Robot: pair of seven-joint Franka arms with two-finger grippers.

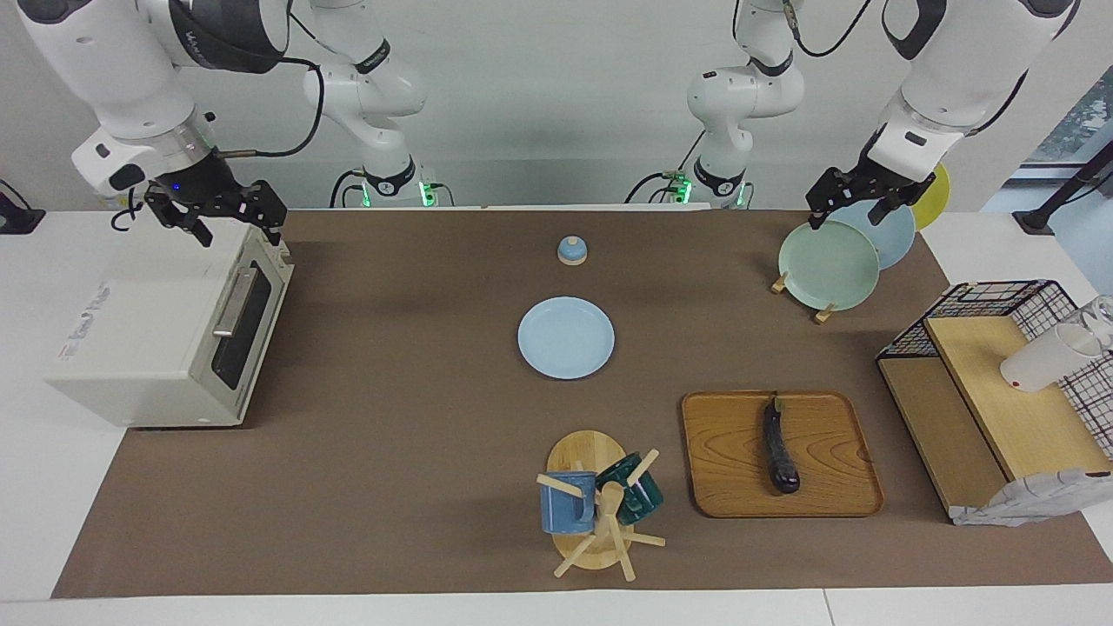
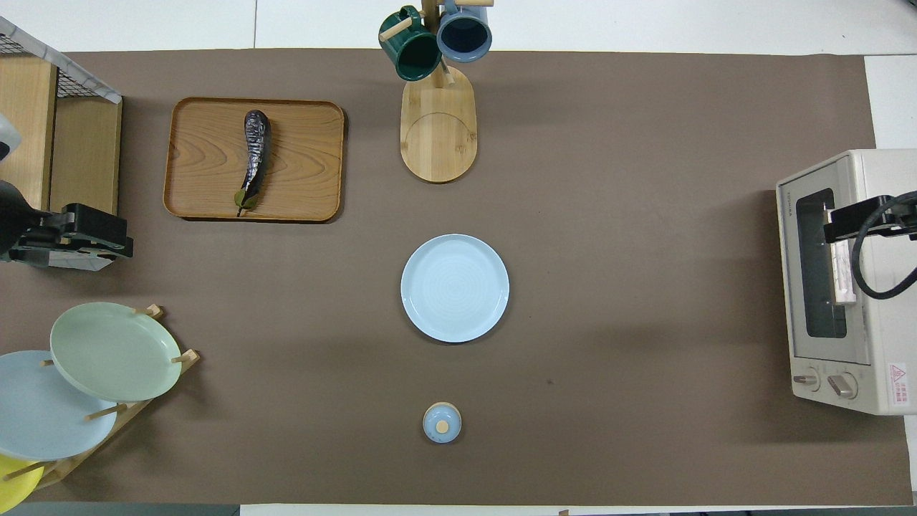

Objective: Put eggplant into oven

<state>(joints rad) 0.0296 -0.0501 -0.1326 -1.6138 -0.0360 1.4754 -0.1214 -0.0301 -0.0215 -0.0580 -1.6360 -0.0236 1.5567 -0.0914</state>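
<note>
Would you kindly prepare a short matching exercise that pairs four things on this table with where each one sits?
Things:
1. eggplant
2. green mug
3. pale green plate
4. oven

Places:
A. standing on edge in the wooden dish rack
B. at the right arm's end of the table, door shut
C. lying on the wooden tray
D. hanging on the wooden mug tree

Pairs: 1-C, 2-D, 3-A, 4-B
</note>
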